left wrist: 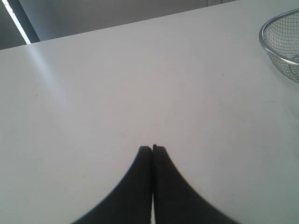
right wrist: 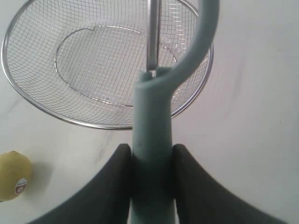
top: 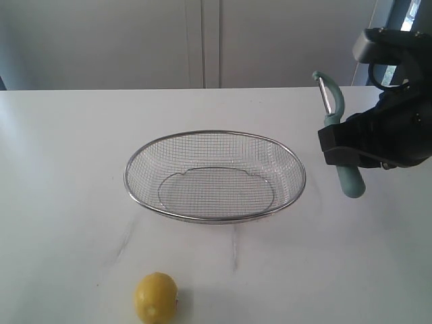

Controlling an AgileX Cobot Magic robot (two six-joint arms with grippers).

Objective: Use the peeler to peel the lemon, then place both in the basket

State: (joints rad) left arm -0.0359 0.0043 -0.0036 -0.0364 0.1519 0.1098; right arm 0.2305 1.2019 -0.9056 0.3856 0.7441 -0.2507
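Observation:
The yellow lemon lies on the white table near the front edge, left of centre; it also shows with a small sticker in the right wrist view. The silver mesh basket stands empty in the middle of the table. My right gripper hangs to the right of the basket, shut on the pale teal handle of the peeler, whose head and blade point up. In the right wrist view the peeler runs between my fingers. My left gripper is shut and holds nothing; it is out of the exterior view.
The basket rim shows at the edge of the left wrist view, with bare white table under the left gripper. A pale wall with a panel seam stands behind the table.

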